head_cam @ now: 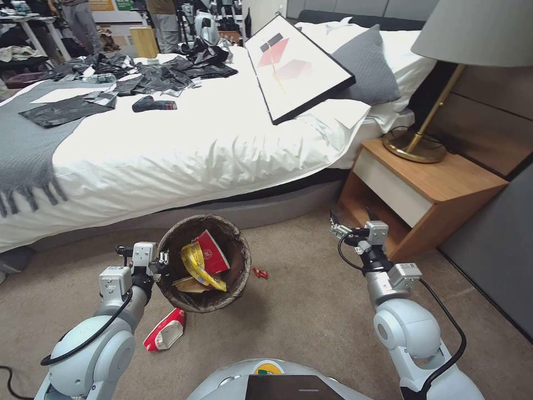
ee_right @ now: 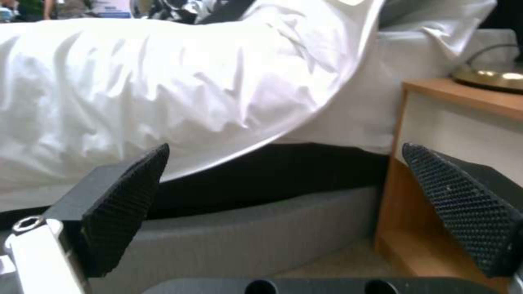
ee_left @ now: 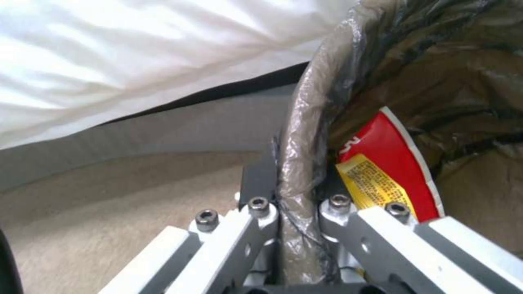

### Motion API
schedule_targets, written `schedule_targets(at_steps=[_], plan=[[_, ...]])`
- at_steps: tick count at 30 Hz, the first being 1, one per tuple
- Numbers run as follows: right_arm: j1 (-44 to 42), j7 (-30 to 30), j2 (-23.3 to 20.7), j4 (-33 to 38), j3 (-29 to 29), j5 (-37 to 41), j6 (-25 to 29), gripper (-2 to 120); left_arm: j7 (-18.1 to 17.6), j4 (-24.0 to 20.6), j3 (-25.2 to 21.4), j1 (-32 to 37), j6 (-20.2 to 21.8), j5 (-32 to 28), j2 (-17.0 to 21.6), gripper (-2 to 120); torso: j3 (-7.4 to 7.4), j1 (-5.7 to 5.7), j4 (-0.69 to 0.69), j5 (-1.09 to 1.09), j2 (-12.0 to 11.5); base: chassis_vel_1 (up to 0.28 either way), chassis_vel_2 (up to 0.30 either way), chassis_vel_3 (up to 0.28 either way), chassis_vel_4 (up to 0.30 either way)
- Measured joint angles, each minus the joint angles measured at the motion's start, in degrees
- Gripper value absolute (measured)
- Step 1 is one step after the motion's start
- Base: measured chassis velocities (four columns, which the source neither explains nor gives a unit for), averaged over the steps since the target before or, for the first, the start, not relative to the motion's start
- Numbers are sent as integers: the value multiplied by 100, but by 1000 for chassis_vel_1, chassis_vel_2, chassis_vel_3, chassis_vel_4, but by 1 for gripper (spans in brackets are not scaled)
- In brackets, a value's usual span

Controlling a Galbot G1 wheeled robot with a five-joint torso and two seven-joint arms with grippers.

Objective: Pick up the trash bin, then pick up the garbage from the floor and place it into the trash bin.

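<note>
From the head camera I have the left gripper (head_cam: 161, 260) clamped on the rim of the trash bin (head_cam: 240, 261), one finger inside the bag lining and one outside; the left wrist view confirms it, with the bagged rim (ee_left: 300, 163) pinched tight between the two metal fingers. My left arm reaches forward from the shoulder at seven o'clock with the elbow low, and the wrist meets the bin at its nine o'clock side. The bin is tilted toward me, mouth open to the camera, just in front of the bed base (head_cam: 266, 208). Inside it I see a red carton (head_cam: 214, 253), a yellow wrapper (head_cam: 197, 264) and a tan scrap (head_cam: 189, 285). On the carpet, a red-and-white carton (head_cam: 165, 332) lies at seven o'clock from the bin, just beside my left forearm, and a small red wrapper (head_cam: 260, 273) sits at three o'clock, close to the bin wall. My right arm is raised at five o'clock, forearm angled up toward the nightstand (head_cam: 438, 189), and the right gripper (head_cam: 351, 219) holds nothing, its black textured pads (ee_right: 122, 204) spread wide apart, facing the bed skirt.
</note>
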Motion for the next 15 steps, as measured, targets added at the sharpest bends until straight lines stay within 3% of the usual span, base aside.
schedule_targets(at_steps=[15], plan=[[-362,-100,180,107,73,-321,276,100,-16,-23,-110,23,9,1,-47,3,0,0,0,0,0,55,57,58,57]])
